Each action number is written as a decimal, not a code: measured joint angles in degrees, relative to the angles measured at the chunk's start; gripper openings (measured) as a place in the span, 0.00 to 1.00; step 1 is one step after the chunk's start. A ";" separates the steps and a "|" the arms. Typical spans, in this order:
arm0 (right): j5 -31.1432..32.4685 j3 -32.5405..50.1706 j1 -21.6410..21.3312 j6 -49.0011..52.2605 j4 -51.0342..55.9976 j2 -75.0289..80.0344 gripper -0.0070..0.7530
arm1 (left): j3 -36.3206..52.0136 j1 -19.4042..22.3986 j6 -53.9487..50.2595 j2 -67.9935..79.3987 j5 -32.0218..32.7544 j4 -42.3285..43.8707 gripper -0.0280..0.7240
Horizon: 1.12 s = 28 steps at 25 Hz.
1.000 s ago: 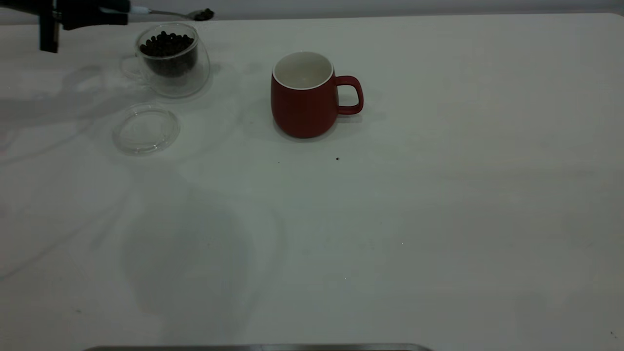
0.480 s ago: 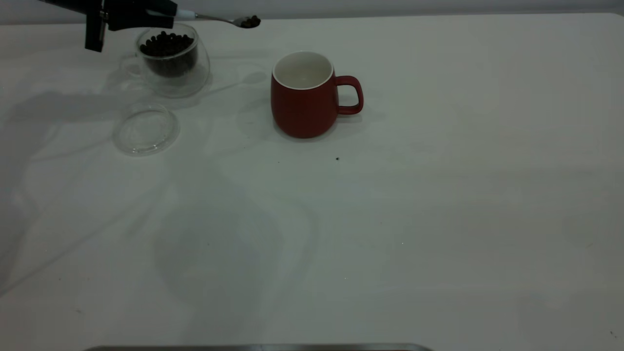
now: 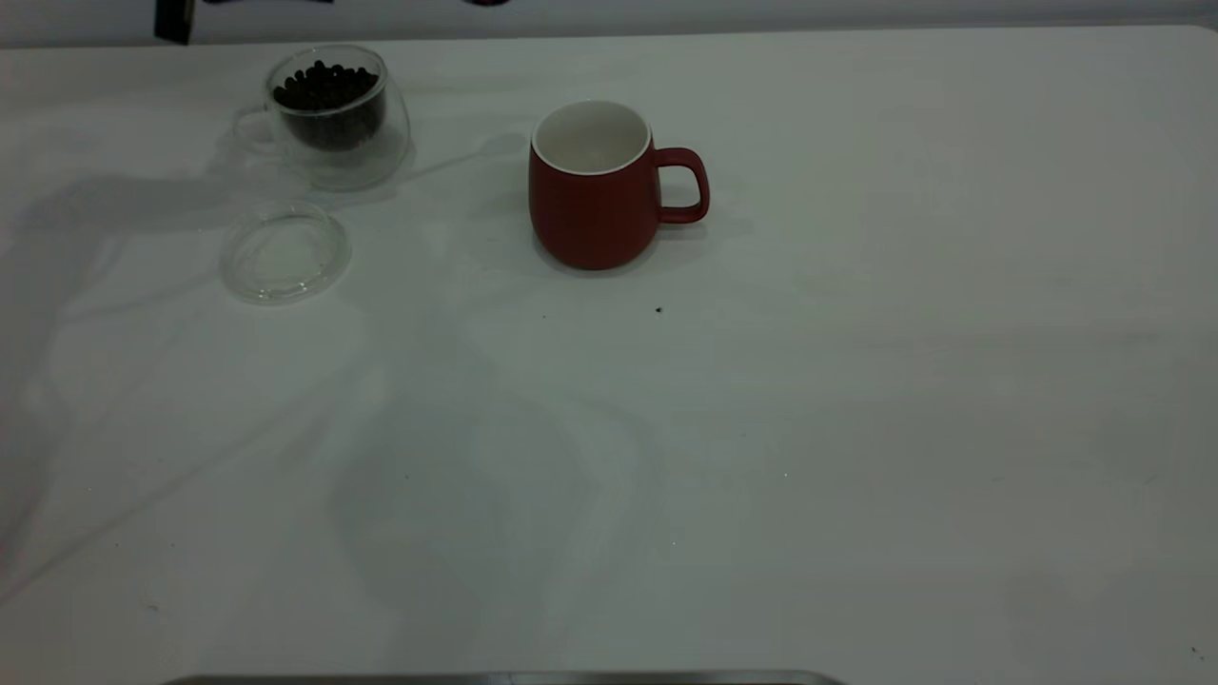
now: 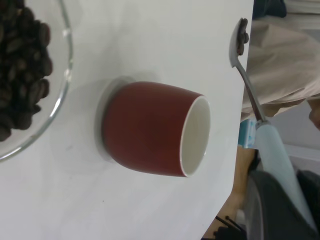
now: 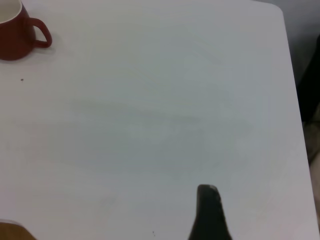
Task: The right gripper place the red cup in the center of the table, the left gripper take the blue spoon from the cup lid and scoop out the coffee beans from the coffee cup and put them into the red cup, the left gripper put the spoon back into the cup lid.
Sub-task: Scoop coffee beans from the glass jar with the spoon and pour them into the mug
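Observation:
The red cup (image 3: 592, 205) stands upright near the middle of the table (image 3: 761, 428), its handle pointing right and its white inside bare. My left gripper (image 4: 285, 205) is shut on the pale handle of the blue spoon (image 4: 274, 155). It is held high, so only black scraps of the arm (image 3: 173, 19) show at the exterior view's top edge. A few coffee beans (image 4: 242, 35) lie in the spoon's bowl, which hangs short of the red cup (image 4: 145, 130). The coffee cup (image 3: 328, 114) holds a heap of beans (image 3: 325, 88). The cup lid (image 3: 285, 252) lies bare in front of it. My right gripper (image 5: 207, 210) is open over bare table, far from the red cup (image 5: 12, 37).
A small dark speck (image 3: 658, 309) lies just in front of the red cup. A grey strip (image 3: 504, 678) runs along the table's near edge. In the left wrist view a beige shape (image 4: 285, 65) shows past the table's far edge.
The left gripper carried the loaded spoon up and to the right from above the coffee cup, almost leaving the exterior view at the top. The cups and the lid stayed put.

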 joint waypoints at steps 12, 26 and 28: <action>0.00 0.00 0.00 0.00 0.00 0.00 0.78 | 0.00 -5.02 -0.43 -0.77 0.00 2.93 0.20; 0.00 0.00 0.00 0.00 0.00 0.00 0.78 | 0.00 -6.86 -0.43 -0.77 0.00 9.10 0.20; 0.00 0.00 0.00 0.00 0.00 0.00 0.78 | 0.00 -7.06 -0.43 -0.77 0.00 10.31 0.20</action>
